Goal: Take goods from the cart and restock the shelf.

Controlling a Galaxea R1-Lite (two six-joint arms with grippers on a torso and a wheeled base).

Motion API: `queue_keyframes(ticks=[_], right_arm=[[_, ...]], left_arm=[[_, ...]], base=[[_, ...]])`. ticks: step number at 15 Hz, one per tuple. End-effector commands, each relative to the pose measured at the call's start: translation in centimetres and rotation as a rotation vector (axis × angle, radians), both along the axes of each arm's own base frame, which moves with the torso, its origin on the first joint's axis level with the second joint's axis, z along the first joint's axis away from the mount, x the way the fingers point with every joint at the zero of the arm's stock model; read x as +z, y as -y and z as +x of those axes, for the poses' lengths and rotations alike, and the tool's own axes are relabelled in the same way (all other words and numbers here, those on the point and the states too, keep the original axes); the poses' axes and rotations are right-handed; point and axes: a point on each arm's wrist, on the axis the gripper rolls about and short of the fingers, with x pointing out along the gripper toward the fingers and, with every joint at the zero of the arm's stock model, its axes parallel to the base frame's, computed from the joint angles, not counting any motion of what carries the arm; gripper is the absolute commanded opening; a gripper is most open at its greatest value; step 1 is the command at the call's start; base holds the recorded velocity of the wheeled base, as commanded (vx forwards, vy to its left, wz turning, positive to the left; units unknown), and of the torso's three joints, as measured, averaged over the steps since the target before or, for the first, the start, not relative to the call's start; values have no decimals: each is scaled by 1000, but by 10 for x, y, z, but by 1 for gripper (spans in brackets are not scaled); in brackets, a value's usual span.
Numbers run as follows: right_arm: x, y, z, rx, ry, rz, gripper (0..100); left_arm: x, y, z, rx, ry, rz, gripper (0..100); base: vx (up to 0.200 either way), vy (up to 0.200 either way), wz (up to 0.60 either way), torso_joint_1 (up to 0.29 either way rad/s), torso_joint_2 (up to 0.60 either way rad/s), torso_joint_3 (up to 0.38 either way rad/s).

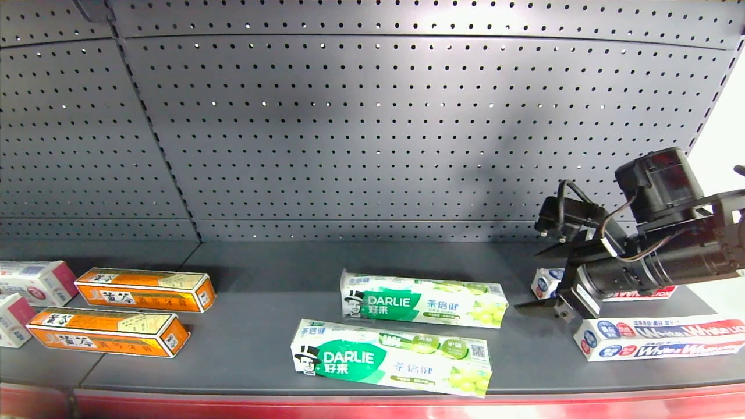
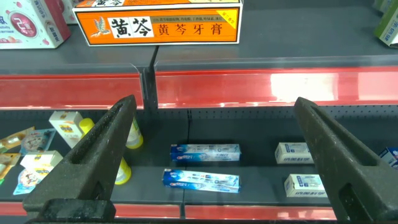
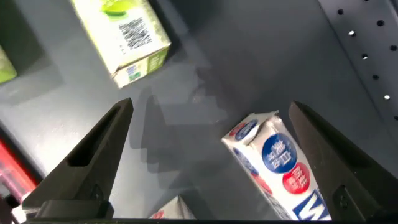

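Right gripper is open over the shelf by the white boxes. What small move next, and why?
Probably draw the right gripper back off the shelf: its jaws stand open and empty, and the rear white box already lies flat behind the front white box, so placing looks done.

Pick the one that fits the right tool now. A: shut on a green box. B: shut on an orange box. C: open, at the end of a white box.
C: the right tool has its fingers wide apart with nothing clamped, and the end of the white box lies on the shelf just by them.
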Motion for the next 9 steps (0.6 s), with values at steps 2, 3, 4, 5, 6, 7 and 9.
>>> queue_keyframes(ticks=[2,3,4,5,6,7,9], right_arm=[[-10,-6,10,8,-25,-9,100],[-9,-8,11,11,-22,-8,100],[-9,-9,13,13,-20,-8,100],[-9,-9,14,13,-19,-7,100],[-7,-12,16,19,-13,-5,100],[-9,-13,17,22,-19,-7,100],[-7,-18,20,32,-11,-3,100]], left_arm=[[0,0,0,0,0,0,100],[0,0,0,0,-2,0,100],[0,0,0,1,-2,0,100],[0,0,0,1,-2,0,100],[0,0,0,1,-2,0,100],[0,0,0,1,0,0,100],[0,0,0,1,0,0,100]], base=[[0,0,0,0,0,0],[0,0,0,0,0,0],[0,0,0,0,0,0],[0,0,0,0,0,0],[0,0,0,0,0,0],[0,0,0,0,0,0],[0,0,0,0,0,0]])
